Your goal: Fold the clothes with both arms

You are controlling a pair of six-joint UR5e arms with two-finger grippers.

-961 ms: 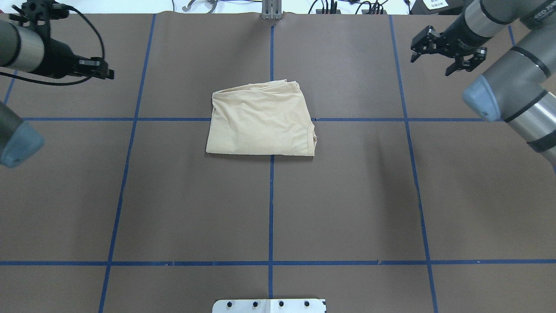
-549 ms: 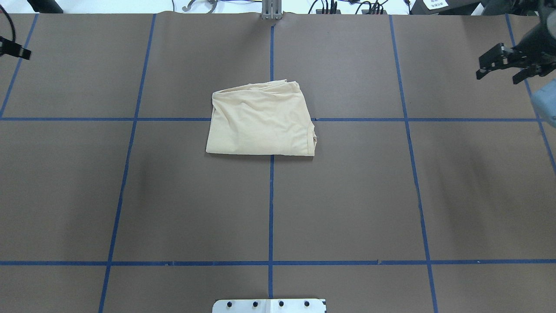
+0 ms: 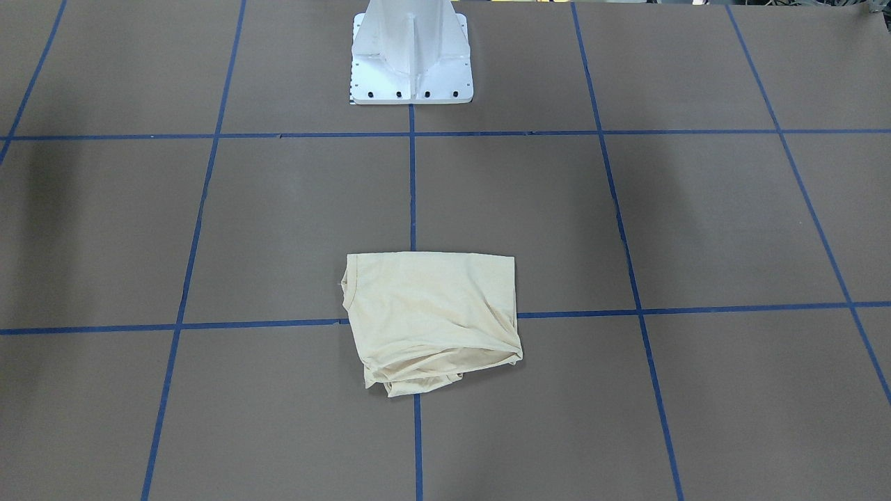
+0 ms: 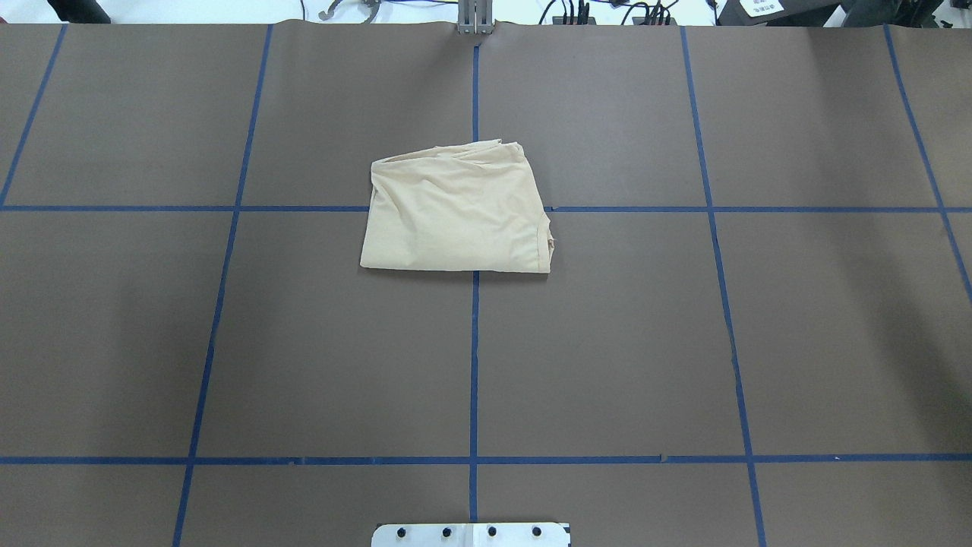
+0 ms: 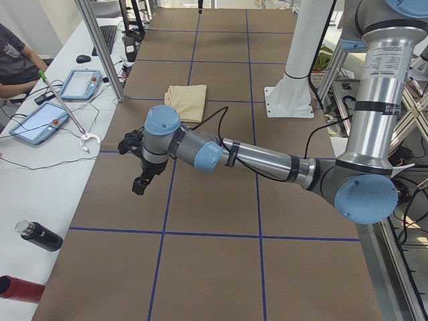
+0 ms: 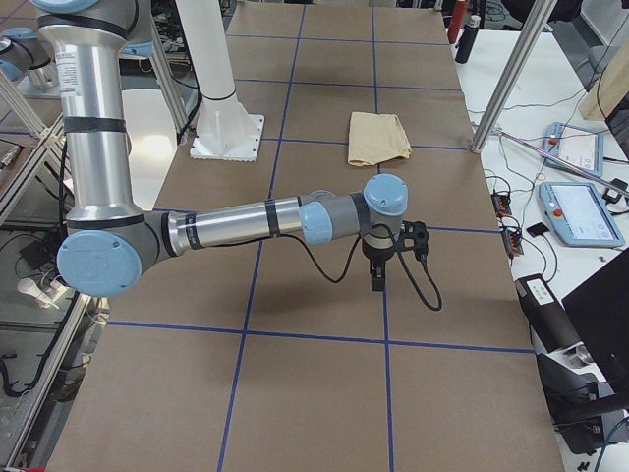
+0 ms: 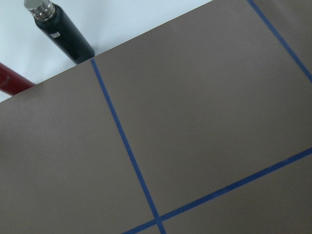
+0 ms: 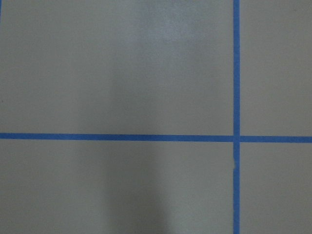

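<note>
Brown paper covers the big table (image 4: 607, 342), and blue tape lines (image 4: 474, 365) cut it into squares. Not much here can be read: a tiny pale tag (image 4: 552, 241) sticks out at the neck edge of the shirt, and it is too small to read. The shirt (image 4: 456, 216) lies in the middle of the table, right on top of the spot where two blue lines cross. It is pale cream-yellow and made of thin, soft cloth. It is folded into a small, nearly square bundle with only plain cloth on top. The edge nearest the robot is straight and flat. The far edge is bunched up, with layers of cloth poking out. Soft wrinkles run across the top, and the curved neck hole shows on the robot's right side. Nothing touches the shirt. The left arm (image 5: 261, 157) reaches low over the table's left end, well apart from the shirt, and its black claw, the left gripper (image 5: 138, 186), points down; I cannot tell how its fingers stand. The right arm (image 6: 246, 224) does the same at the other end, and I cannot tell about the right gripper (image 6: 378, 280) either. The white base (image 3: 411, 62) stands at the robot's side of the table. A black bottle (image 7: 61, 31) and a red bottle (image 7: 12, 83) lie just past the paper's edge.
</note>
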